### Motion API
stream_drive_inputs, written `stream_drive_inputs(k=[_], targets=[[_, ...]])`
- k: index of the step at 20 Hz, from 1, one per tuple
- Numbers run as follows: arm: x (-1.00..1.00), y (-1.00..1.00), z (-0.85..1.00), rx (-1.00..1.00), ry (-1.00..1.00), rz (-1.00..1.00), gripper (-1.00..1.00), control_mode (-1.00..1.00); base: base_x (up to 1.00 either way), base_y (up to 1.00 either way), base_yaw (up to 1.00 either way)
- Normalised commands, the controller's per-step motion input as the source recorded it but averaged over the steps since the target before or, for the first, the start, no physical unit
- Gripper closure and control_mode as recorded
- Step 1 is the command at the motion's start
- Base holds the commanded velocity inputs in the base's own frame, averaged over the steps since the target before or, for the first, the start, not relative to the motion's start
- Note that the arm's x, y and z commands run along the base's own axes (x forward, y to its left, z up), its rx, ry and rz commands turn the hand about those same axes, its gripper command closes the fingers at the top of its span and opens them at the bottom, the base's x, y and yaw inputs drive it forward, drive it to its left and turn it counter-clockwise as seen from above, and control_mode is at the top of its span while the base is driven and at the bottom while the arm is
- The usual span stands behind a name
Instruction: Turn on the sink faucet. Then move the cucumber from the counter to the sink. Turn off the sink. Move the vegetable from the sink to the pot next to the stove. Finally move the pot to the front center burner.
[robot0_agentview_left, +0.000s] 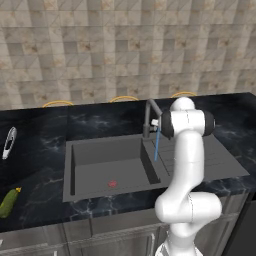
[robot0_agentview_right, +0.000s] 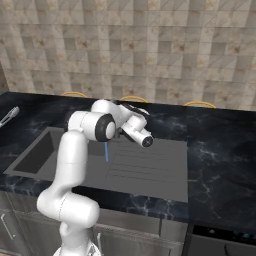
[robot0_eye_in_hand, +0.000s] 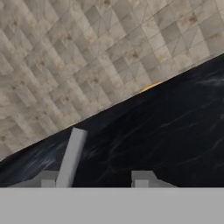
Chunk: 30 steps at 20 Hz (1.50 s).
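The slim dark sink faucet (robot0_agentview_left: 148, 116) stands behind the sink (robot0_agentview_left: 102, 152), and a thin blue stream of water (robot0_agentview_left: 156, 145) falls from its spout. My wrist is right at the faucet. In the hand view my gripper (robot0_eye_in_hand: 96, 180) faces the tiled wall and is open, with a grey faucet bar (robot0_eye_in_hand: 71, 157) rising just beside its left fingertip (robot0_eye_in_hand: 49, 179). Nothing is held. The yellow-green cucumber (robot0_agentview_left: 9, 202) lies on the black marble counter (robot0_agentview_left: 35, 165) at the far left, near the front edge. The pot is out of view.
A slim white-silver utensil (robot0_agentview_left: 9, 142) lies on the counter left of the sink. The ribbed drainboard (robot0_agentview_right: 147, 170) fills the sink's right part, and a red mark (robot0_agentview_left: 112, 183) sits at the drain. A black appliance edge (robot0_agentview_right: 220, 235) shows at lower right.
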Motion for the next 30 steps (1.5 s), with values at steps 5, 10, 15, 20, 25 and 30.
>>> stream_drive_inputs(k=[5, 10, 15, 20, 25, 30], targets=[[-0.13, -0.25, 0.22, 0.0, 0.03, -0.09, -1.0, -1.0, 0.0, 0.0, 0.0], [-0.07, -0.34, 0.27, 0.0, 0.07, -0.1, -1.0, -1.0, 0.0, 0.0, 0.0], [-0.11, -0.34, 0.37, 0.0, 0.05, -0.11, -1.0, -1.0, 0.0, 0.0, 0.0], [-0.39, -0.37, 0.38, 0.0, 0.04, -0.15, -1.0, -1.0, 0.0, 0.0, 0.0], [-0.75, -0.12, 0.43, 0.0, 0.0, -0.13, -1.0, -1.0, 0.0, 0.0, 0.0], [-0.92, 0.0, 0.52, 0.0, 0.0, -0.09, -1.0, -1.0, 0.0, 0.0, 0.0]])
